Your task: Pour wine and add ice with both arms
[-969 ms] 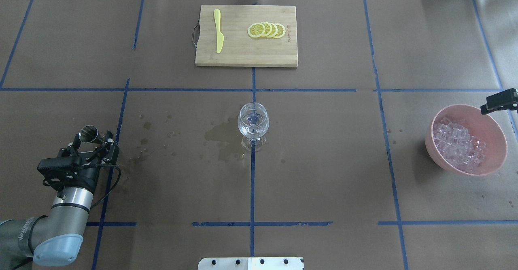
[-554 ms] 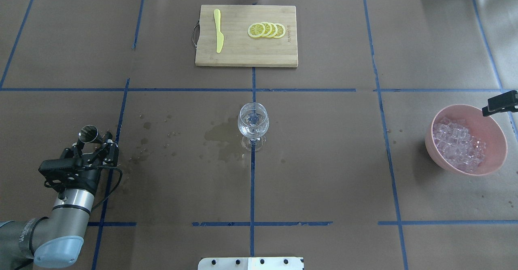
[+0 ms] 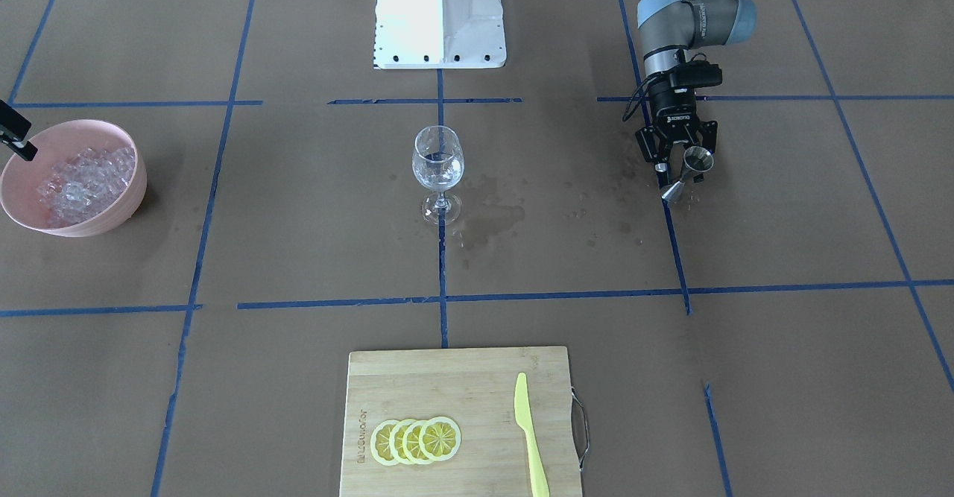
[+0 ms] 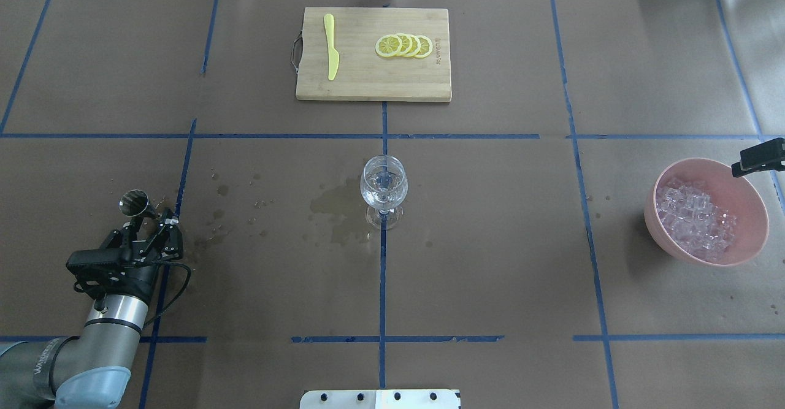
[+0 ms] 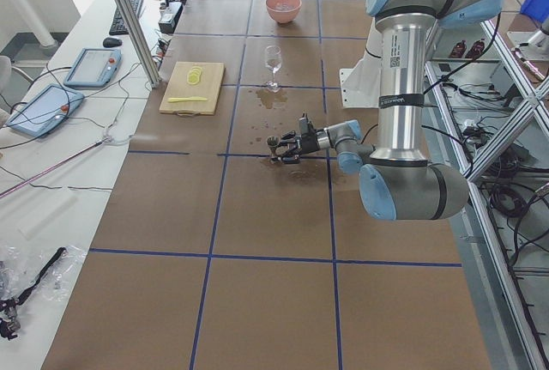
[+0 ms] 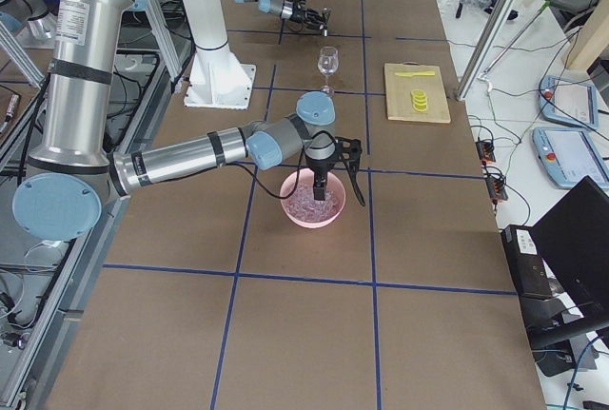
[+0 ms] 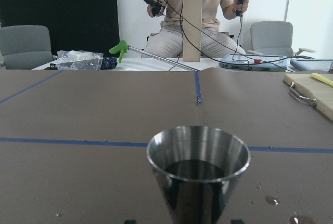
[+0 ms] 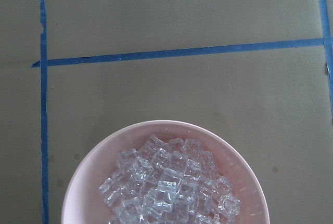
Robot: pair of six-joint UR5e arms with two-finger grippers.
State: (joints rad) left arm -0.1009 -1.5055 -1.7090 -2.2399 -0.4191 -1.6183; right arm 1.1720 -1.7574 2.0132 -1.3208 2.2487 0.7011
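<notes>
left hand (image 4: 149,221) reaches forward, low, with fingers spread; right hand (image 6: 323,198) points straight down, its opening unclear.

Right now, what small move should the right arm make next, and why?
Probably lower the right gripper straight down toward the ice to pick a cube. It hangs over the pink bowl, its wrist view looks down on the heap, and the jigger stands on the table, free of the open left gripper.
</notes>
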